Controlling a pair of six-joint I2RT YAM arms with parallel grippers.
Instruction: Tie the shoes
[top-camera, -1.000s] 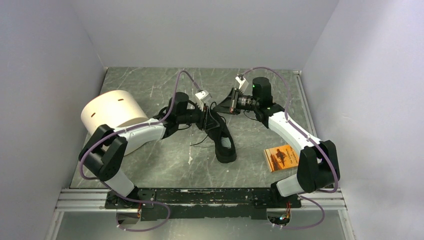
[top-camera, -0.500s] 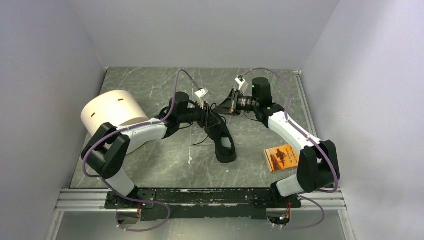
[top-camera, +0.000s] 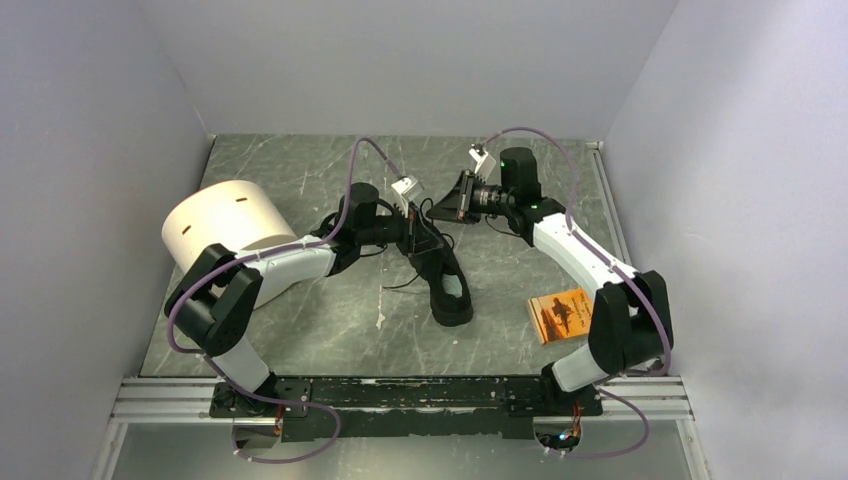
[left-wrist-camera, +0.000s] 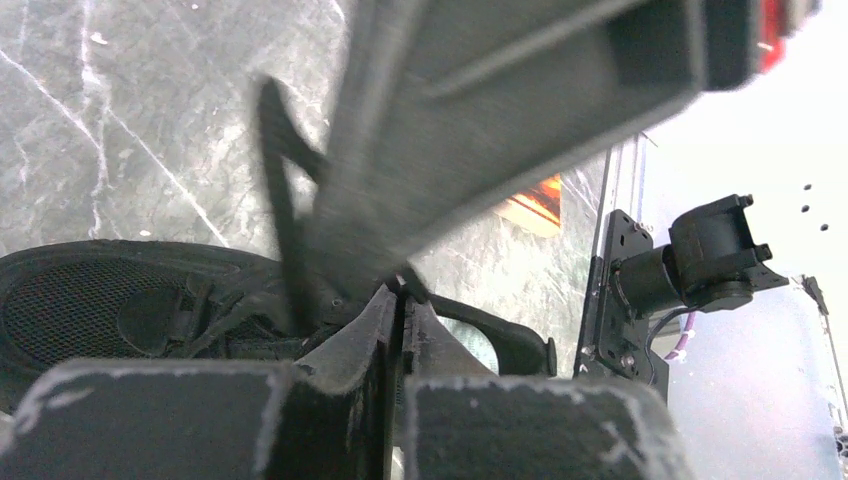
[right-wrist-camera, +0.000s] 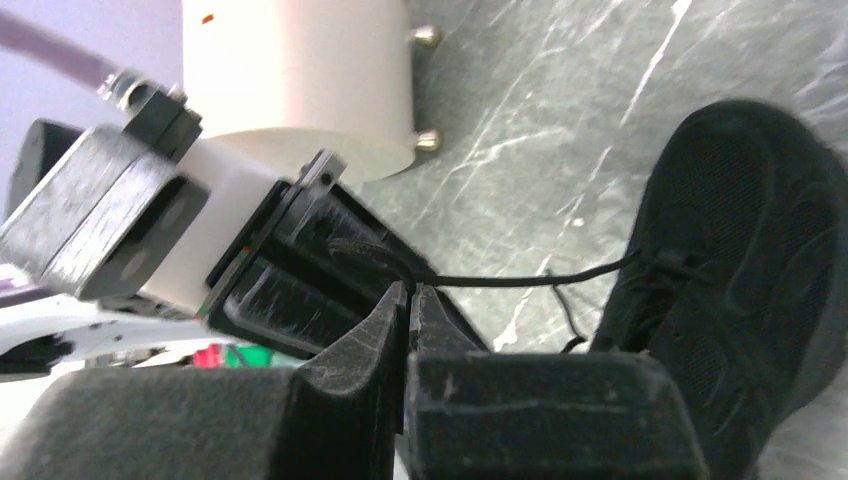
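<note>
The right end effector (right-wrist-camera: 408, 295) was clenched on a thin black lace (right-wrist-camera: 520, 280), which ran taut from its fingertips across to the eyelet area of the black sneaker (top-camera: 447, 290). The left end effector (left-wrist-camera: 397, 300) sat just beside the right one, almost tip to tip, with its two fingers pressed together so that only a thin slit showed between them. Its tips were in the air above the laced top of the sneaker, and whether a strand was pinched in that slit could not be told. In the left wrist view another stretch of lace rose from beside those tips, in front of the blurred grey bulk of the right end effector above. The sneaker lay on the marbled worktop (top-camera: 320, 320) directly under the left end effector, its toe beneath the two tools and its heel opening stretching away from them toward the arm bases. An orange booklet (top-camera: 562, 314) lay flat on the worktop well apart from both end effectors, beside the right arm's lower link. A white cylindrical container (top-camera: 222, 228) stood behind the left end effector, alongside that arm's forearm.
</note>
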